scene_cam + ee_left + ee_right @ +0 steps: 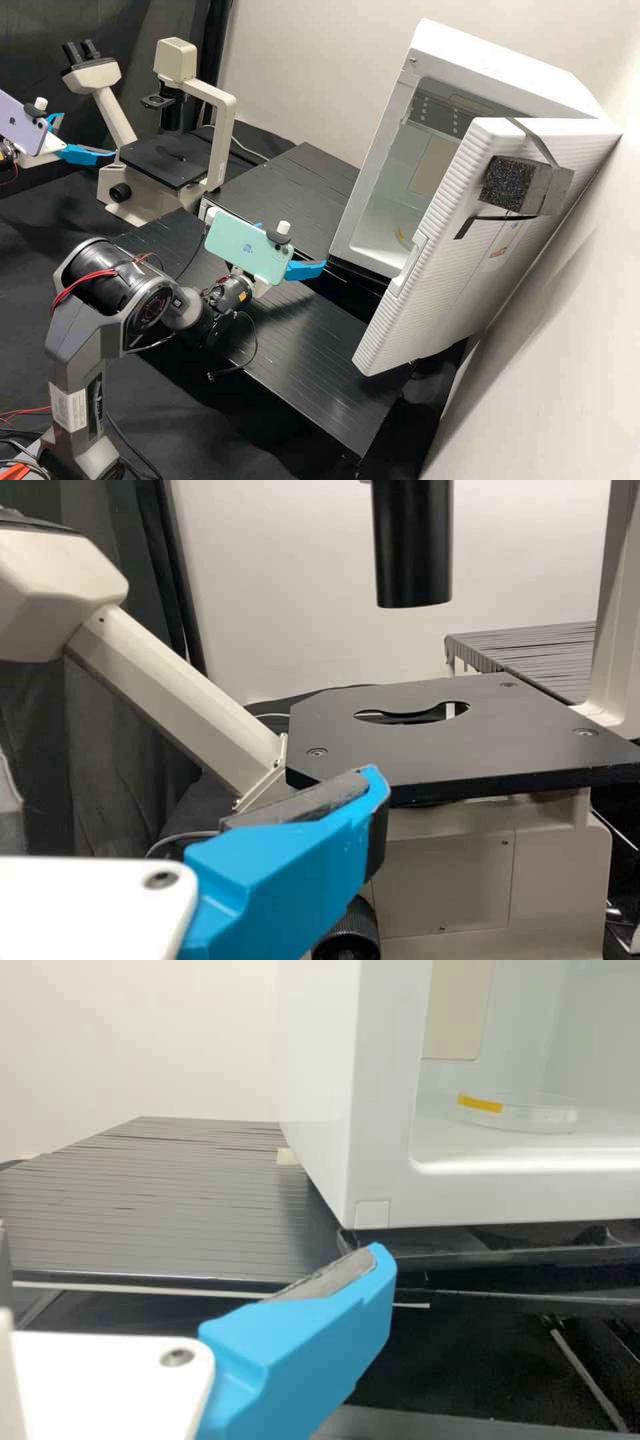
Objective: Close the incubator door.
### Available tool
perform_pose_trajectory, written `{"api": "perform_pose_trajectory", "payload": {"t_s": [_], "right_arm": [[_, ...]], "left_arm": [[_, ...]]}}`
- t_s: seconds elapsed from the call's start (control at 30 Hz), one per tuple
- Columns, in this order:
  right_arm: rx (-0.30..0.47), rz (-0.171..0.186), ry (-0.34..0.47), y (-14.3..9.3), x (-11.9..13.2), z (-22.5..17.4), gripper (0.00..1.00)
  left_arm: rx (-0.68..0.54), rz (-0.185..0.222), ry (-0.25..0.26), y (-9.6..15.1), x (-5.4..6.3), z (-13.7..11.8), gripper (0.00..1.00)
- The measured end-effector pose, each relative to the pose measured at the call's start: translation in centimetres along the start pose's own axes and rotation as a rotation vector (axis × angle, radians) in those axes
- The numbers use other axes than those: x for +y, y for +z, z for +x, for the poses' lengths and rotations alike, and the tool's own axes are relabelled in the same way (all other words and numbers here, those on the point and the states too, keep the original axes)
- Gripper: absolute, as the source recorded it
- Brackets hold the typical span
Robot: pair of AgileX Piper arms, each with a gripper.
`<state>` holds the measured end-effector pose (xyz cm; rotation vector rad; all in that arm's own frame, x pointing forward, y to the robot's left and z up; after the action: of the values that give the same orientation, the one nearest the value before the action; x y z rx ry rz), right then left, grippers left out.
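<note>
The white incubator (pixel 377 167) has its ribbed door (pixel 433 267) swung wide, its interior exposed; the handle recess (pixel 408 263) is on the door's free edge. My right gripper (pixel 292 245) stands open and empty just left of the incubator's lower front corner, apart from the door. In the right wrist view, one blue finger of my right gripper (pixel 372 1265) is below the corner of the incubator (pixel 385 1190). At the far left, my left gripper (pixel 88 135) is open beside the microscope; the left wrist view has a finger of my left gripper (pixel 370 790) near its stage.
A microscope (pixel 217 153) with a black stage (pixel 430 750) stands behind the right arm. Black slatted platforms (pixel 313 360) lie under and before the incubator. A foam block (pixel 508 183) is strapped to the door's outside. A dish (pixel 540 1115) lies inside; a wall borders the right.
</note>
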<state>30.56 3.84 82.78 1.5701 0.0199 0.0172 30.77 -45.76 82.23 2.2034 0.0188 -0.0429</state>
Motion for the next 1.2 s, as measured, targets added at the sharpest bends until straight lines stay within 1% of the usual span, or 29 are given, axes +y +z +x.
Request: {"api": "perform_pose_trajectory", "payload": {"t_s": [0.33,0.47,0.53,0.63,0.7,0.8,0.87,0.93,0.97,1.07,1.13,1.2], "right_arm": [[0.0,0.0,0.0,0.0,0.0,0.0,1.0],[-0.006,-0.003,0.022,0.3,0.6,-0.9,1.0],[-0.013,-0.004,0.046,0.5,1.2,-1.9,1.0],[0.014,-0.001,0.124,0.4,2.8,-3.7,1.0],[0.036,0.013,0.173,0.3,3.7,-4.8,1.0],[0.064,0.02,0.25,0.3,5.2,-6.4,1.0],[0.079,0.022,0.317,0.5,6.2,-7.9,1.0],[0.083,0.024,0.367,0.7,7.0,-8.9,1.0],[0.081,0.024,0.415,0.9,7.7,-9.8,1.0],[0.061,0.011,0.5,1.3,8.9,-11.6,1.0],[0.052,0.011,0.545,1.6,9.5,-12.7,1.0],[0.059,0.003,0.57,1.7,9.9,-13.5,1.0]], "left_arm": [[0.0,0.0,0.0,0.0,0.0,0.0,1.0],[0.0,0.0,0.0,0.0,0.0,0.0,1.0],[0.0,0.0,0.0,0.0,0.0,0.0,1.0],[0.0,0.0,0.0,0.0,0.0,0.0,1.0],[0.0,0.0,0.0,0.0,0.0,0.0,1.0],[0.0,0.0,0.0,0.0,0.0,0.0,1.0],[0.0,0.0,0.0,0.0,0.0,0.0,1.0],[0.0,0.0,0.0,0.0,0.0,0.0,1.0],[0.0,0.0,0.0,0.0,0.0,0.0,1.0],[0.0,0.0,0.0,0.0,0.0,0.0,1.0],[0.0,0.0,0.0,0.0,0.0,0.0,1.0],[0.0,0.0,0.0,0.0,0.0,0.0,1.0]]}}
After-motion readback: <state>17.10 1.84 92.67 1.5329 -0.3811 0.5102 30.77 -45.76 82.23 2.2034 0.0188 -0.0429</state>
